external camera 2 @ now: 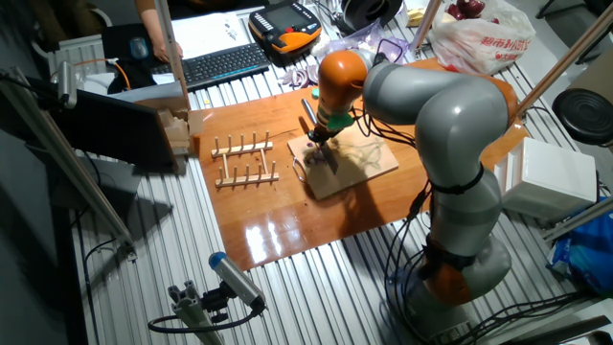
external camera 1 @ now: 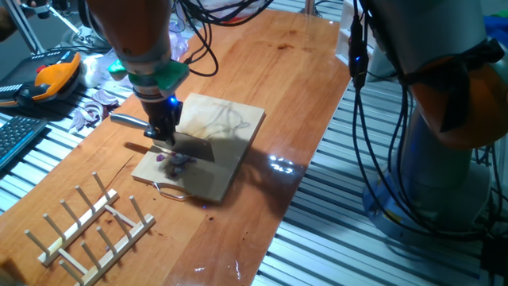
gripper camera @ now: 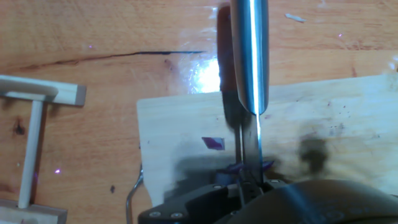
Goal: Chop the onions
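A cluster of tiny purple onion bits (external camera 1: 176, 160) lies on the near left part of the pale wooden cutting board (external camera 1: 226, 131). My gripper (external camera 1: 163, 131) is shut on a knife (external camera 1: 194, 148), whose blade rests just above and beside the bits. In the hand view the blade (gripper camera: 249, 56) runs edge-on up the frame, with one purple bit (gripper camera: 213, 143) to its left and more bits (gripper camera: 266, 165) at the blade near the gripper (gripper camera: 249, 183). In the other fixed view the onion bits show beside the gripper (external camera 2: 321, 142) on the board (external camera 2: 369, 161).
A wooden peg rack (external camera 1: 95, 230) stands on the table in front of the board. A wire loop (external camera 1: 171, 191) sticks out from the board's near edge. An orange teach pendant (external camera 1: 51, 79), a keyboard (external camera 1: 16, 139) and loose scraps (external camera 1: 95, 107) lie at the left.
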